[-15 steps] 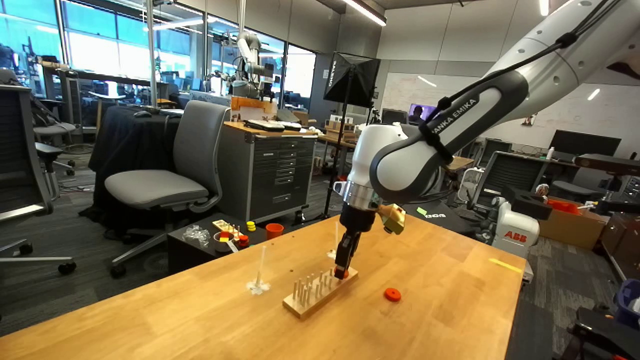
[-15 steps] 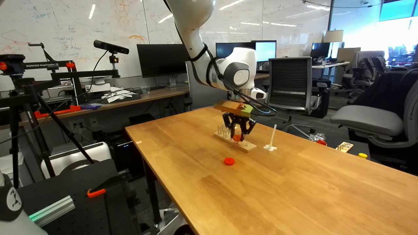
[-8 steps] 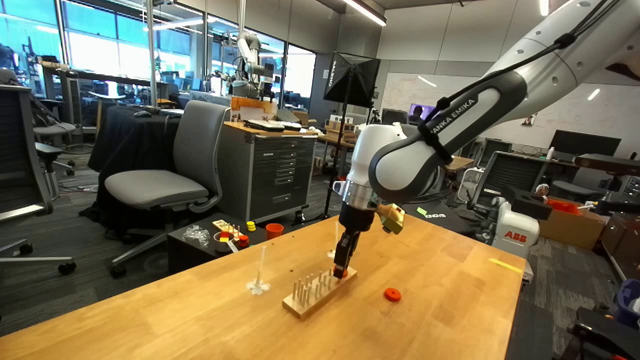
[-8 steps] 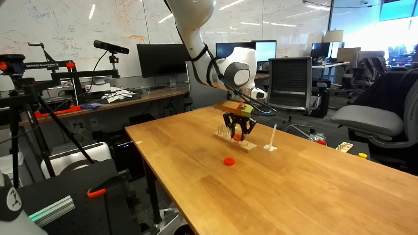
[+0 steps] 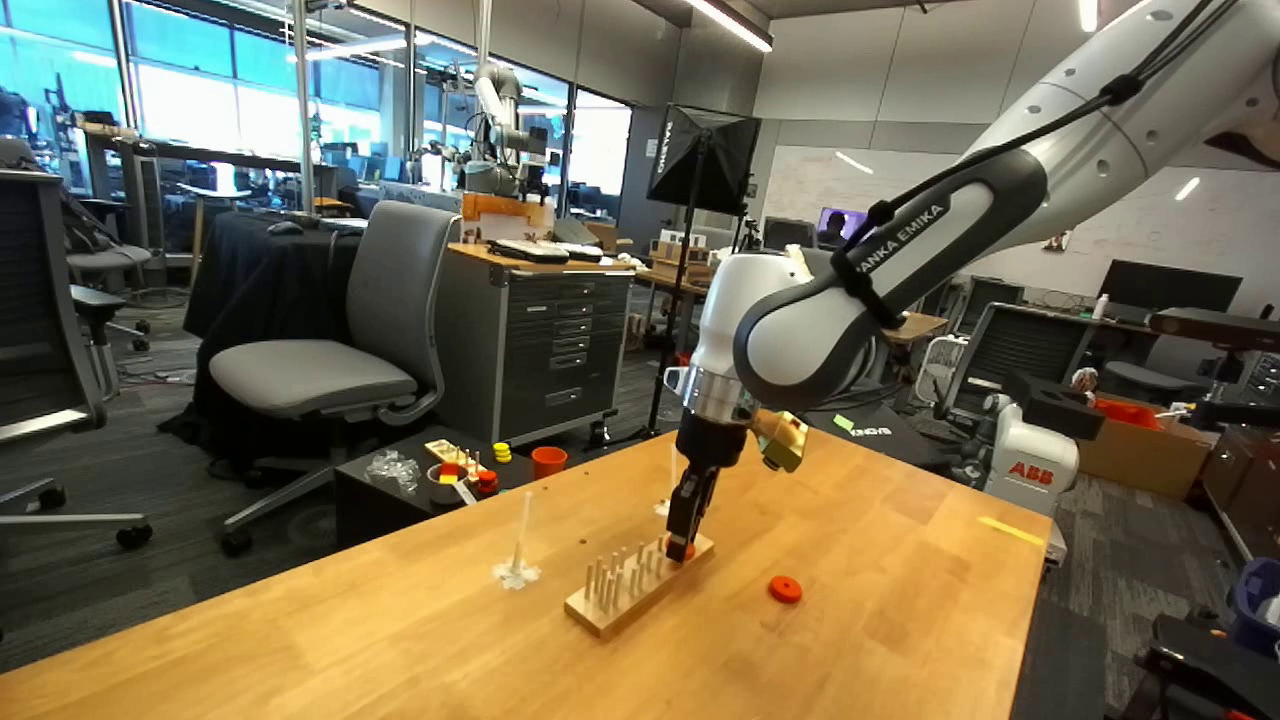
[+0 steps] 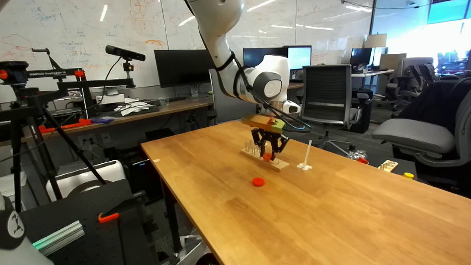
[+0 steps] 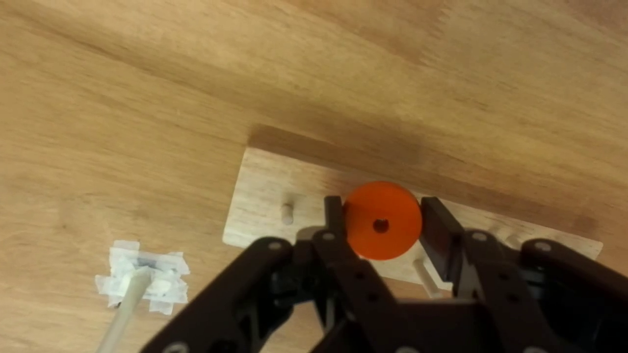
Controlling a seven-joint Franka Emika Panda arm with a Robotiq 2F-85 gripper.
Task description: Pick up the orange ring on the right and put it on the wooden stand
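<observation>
Wrist view: looking down on tabletop (image 7: 122,147).
Upright rod (image 7: 123,314): at far left; rising from tabletop, with white tape (image 7: 164,289) around foot.
Wooden stand (image 7: 260,181): right of upright rod and apart from it; lying flat on tabletop, partly hidden.
End peg (image 7: 287,214): standing on wooden stand, near left end.
Orange ring (image 7: 387,208): right of end peg, over wooden stand; face up, with small center hole in sight.
Gripper (image 7: 382,215): clamped on orange ring, with fingertips bearing on opposite sides.
Ring seating: cannot tell whether on a peg or above it.
Gray chair (image 5: 395,300): at left in an exterior view, beyond tabletop.
Orange cup (image 5: 548,461): right of gray chair, on black side surface (image 5: 390,530) past tabletop edge.
Peg rows (image 5: 608,590): upright on wooden stand, left of gripper.
Loose orange ring (image 5: 790,595): right of wooden stand; flat on tabletop, apart from gripper; visible in both exterior views.
Yellow strip (image 5: 1011,531): on tabletop, near right edge.
ABB-marked arm (image 5: 1030,475): white; just past yellow strip, off tabletop.
</observation>
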